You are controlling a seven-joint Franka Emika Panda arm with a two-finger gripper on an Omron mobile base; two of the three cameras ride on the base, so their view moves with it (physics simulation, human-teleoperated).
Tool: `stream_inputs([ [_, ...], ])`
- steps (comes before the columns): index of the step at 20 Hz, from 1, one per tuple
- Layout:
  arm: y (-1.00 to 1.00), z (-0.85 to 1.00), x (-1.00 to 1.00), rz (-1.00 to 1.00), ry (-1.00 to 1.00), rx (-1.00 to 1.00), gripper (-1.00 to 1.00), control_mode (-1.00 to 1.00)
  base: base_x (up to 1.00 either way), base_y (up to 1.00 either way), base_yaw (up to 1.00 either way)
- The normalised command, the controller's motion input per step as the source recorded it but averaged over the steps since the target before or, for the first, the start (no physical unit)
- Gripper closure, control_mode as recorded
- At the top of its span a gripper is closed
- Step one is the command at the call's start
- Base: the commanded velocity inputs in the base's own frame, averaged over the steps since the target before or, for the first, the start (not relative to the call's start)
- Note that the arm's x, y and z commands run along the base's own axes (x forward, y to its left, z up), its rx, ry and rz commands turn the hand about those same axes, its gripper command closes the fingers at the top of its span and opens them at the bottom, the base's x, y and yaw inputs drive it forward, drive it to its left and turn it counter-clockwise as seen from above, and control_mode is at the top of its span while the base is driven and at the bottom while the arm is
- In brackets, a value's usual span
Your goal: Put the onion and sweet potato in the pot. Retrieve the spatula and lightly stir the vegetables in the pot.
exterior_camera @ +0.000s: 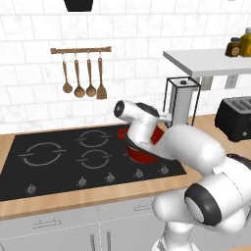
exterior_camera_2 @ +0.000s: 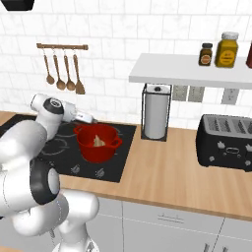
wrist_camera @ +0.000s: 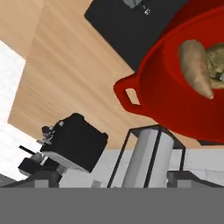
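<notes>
The red pot (exterior_camera_2: pixel 97 144) stands on the cooktop's right front burner. A brown sweet potato (wrist_camera: pixel 196 70) lies inside it, with the onion (wrist_camera: pixel 217 61) beside it at the frame's edge. My gripper (exterior_camera_2: pixel 92 119) hovers just above the pot's left rim. It is open, its tips standing wide apart at the bottom of the hand view with nothing between them. My arm covers most of the pot (exterior_camera: pixel 142 153) in the left base view. The spatula (exterior_camera: pixel 101 90) hangs rightmost on the wall rail, next to three wooden spoons (exterior_camera: pixel 78 89).
A paper towel holder (exterior_camera_2: pixel 156 118) stands right of the black cooktop (exterior_camera: pixel 49 162). Farther right on the wooden counter (exterior_camera_2: pixel 162 172) is a black toaster (exterior_camera_2: pixel 227 142). A white shelf (exterior_camera_2: pixel 187 73) with jars hangs above them. Knobs line the cooktop's front edge.
</notes>
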Motion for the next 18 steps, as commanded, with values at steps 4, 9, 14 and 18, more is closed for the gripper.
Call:
stream_inputs([
  [4,0.0,0.57,-0.99,0.1,0.2,0.14,-1.0,-1.0,0.0,0.0,0.0],
  [9,0.0,0.16,-0.72,0.16,0.19,0.15,-1.0,-1.0,0.0,0.0,0.0],
  [14,-0.04,0.0,-0.38,0.15,0.09,0.14,-1.0,-1.0,0.0,0.0,0.0],
  [18,-0.03,0.0,-0.16,0.15,0.1,0.2,-1.0,-1.0,0.0,0.0,0.0],
])
